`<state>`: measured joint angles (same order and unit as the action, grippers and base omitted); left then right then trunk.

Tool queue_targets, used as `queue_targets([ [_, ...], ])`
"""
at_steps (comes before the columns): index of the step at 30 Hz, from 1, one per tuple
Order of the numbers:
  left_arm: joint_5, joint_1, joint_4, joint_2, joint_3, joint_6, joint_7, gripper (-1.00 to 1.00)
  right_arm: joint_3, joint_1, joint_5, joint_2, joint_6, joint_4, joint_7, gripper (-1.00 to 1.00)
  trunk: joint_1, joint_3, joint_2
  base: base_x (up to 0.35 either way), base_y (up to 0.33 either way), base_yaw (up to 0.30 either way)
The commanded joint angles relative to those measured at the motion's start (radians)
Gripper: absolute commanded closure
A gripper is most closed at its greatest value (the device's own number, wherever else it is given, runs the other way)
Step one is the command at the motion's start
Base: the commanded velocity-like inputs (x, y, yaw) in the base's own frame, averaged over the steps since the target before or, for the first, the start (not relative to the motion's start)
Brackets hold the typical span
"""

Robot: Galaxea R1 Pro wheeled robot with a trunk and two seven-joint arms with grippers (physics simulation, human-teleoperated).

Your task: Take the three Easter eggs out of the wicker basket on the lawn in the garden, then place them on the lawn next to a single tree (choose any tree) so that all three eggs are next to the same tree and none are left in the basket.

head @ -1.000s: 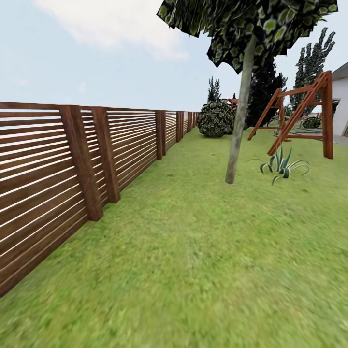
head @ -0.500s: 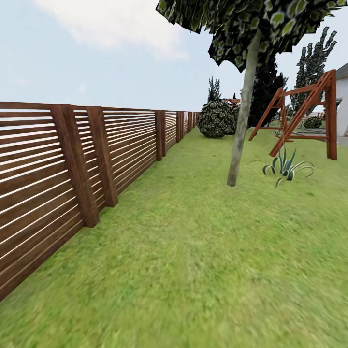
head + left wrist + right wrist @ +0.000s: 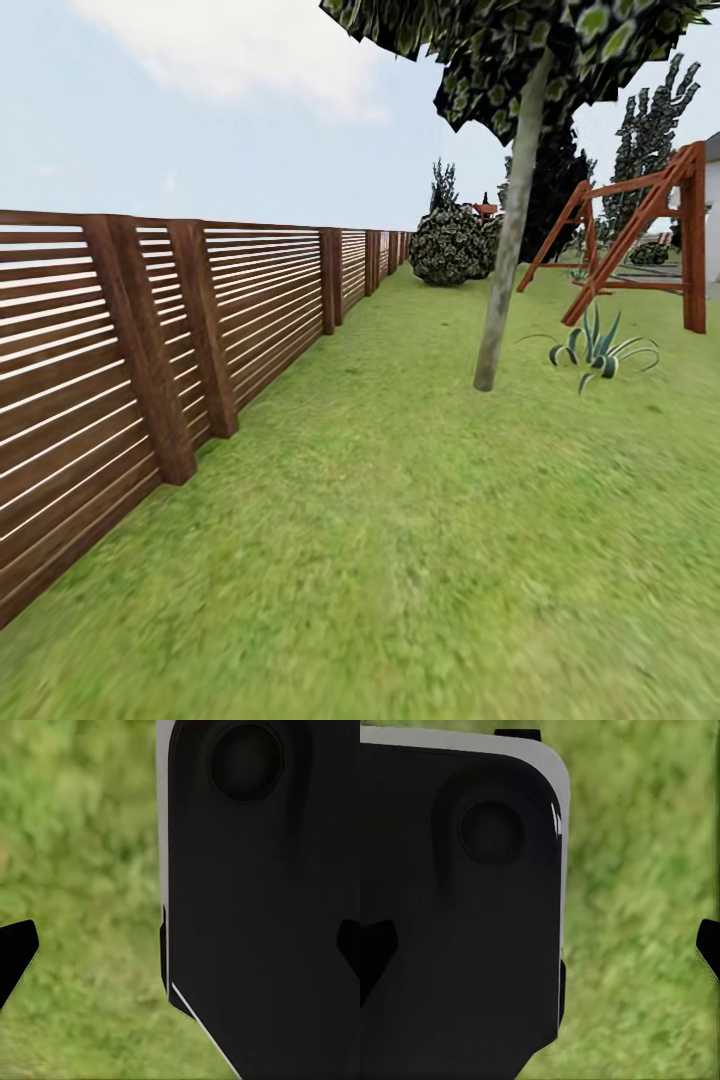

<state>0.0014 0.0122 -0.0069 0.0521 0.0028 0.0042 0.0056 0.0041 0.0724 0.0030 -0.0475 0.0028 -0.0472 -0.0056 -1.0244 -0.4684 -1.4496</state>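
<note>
A tree with a slender, pale trunk [image 3: 508, 260] and a dark crown stands on the lawn [image 3: 400, 540] ahead, right of centre. The Easter eggs and the wicker basket are out of view. In the left wrist view my left gripper [image 3: 180, 949] is open, its dark fingertips [image 3: 15, 952] far apart over blurred grass, with nothing between them. In the right wrist view my right gripper [image 3: 541, 949] is open too, fingertips [image 3: 709, 949] wide apart and empty. A black panel of my own body fills much of both wrist views.
A brown slatted wooden fence [image 3: 150, 340] runs along the left into the distance. A red-brown swing frame [image 3: 640, 240] and a spiky plant [image 3: 597, 350] stand right of the tree. A round bush [image 3: 447, 245] sits at the far end of the lawn.
The whole head view has shifted as I roll forward: the fence posts slide left and the tree, plant and swing frame sit slightly nearer and further right.
</note>
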Motion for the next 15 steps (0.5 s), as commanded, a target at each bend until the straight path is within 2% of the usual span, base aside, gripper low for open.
queue_targets([
  [1, 0.0, 0.0, -0.001, 0.0, 0.0, 0.0, 0.001, -1.0, 0.0, 0.001, 0.0, 0.0, 0.0, -0.002, -0.001, -1.0, -0.001, -0.001, 0.0, 0.33, 0.0, 0.0],
  [15, 0.0, 0.0, -0.001, 0.0, 0.0, 0.0, 0.001, -1.0, 0.0, 0.001, 0.0, 0.0, 0.0, -0.002, -0.001, -1.0, -0.001, -0.001, 0.0, 0.33, 0.0, 0.0],
])
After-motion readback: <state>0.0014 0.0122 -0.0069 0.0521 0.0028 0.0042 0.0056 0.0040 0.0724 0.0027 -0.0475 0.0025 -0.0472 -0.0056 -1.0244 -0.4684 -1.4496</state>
